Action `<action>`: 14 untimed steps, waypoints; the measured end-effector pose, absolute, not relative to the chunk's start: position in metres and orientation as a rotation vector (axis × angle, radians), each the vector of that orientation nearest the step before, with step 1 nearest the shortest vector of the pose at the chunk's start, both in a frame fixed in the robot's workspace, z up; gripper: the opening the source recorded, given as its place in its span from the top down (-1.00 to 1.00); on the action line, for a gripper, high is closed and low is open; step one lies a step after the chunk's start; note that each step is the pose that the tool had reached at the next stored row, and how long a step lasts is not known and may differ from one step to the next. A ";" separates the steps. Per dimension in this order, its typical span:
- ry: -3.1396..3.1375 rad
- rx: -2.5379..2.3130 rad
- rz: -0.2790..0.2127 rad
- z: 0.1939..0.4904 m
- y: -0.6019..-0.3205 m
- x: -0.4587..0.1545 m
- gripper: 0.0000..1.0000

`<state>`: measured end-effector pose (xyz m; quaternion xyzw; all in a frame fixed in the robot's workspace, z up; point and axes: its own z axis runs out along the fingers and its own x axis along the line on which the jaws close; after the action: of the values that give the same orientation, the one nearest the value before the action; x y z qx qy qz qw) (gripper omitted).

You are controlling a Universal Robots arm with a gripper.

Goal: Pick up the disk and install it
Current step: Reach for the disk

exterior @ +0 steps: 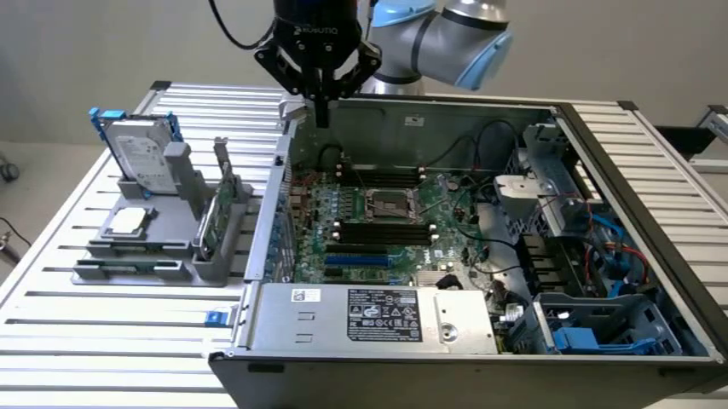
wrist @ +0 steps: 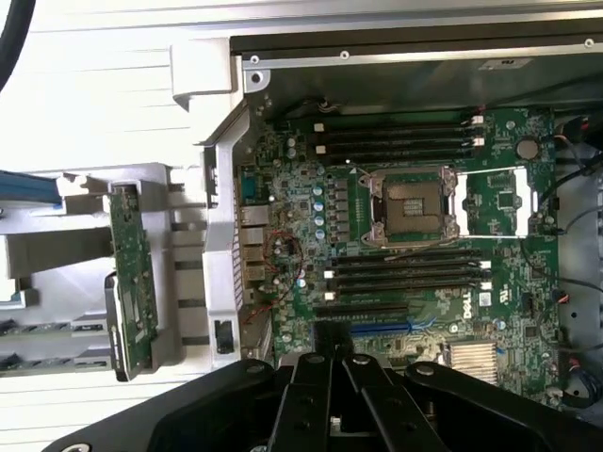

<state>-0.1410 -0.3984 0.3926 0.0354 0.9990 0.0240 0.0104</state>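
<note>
The disk (exterior: 139, 154), a silver-grey drive with a white label and blue rails, stands upright in the grey holder (exterior: 170, 256) on the exterior view's left. My gripper (exterior: 322, 109) hangs shut and holds nothing, above the back left corner of the open computer case (exterior: 455, 341), well to the right of the disk and higher than it. In the wrist view, my gripper (wrist: 333, 353) has its dark fingers pressed together over the motherboard (wrist: 415, 235).
A thin green circuit card (exterior: 218, 213) stands on edge in the holder, also seen as the card (wrist: 132, 282). A small square silver chip (exterior: 128, 220) lies on the holder's front. The case holds a CPU socket (exterior: 387, 204), a power supply (exterior: 376, 315) and cables. The slatted metal table (exterior: 102, 341) surrounds it.
</note>
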 end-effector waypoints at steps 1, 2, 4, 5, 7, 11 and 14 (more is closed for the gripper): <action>3.118 0.110 0.075 0.393 -0.398 -0.145 0.79; 3.118 0.110 0.075 0.393 -0.398 -0.150 0.79; 3.118 0.110 0.075 0.393 -0.396 -0.159 0.79; 3.117 0.110 0.075 0.392 -0.395 -0.164 0.79; 3.117 0.110 0.075 0.392 -0.391 -0.173 0.79; 3.117 0.110 0.075 0.392 -0.383 -0.191 0.79; 3.116 0.111 0.075 0.391 -0.377 -0.205 0.79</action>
<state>-0.2047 -0.3766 0.3911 0.0354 0.9990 0.0241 0.0113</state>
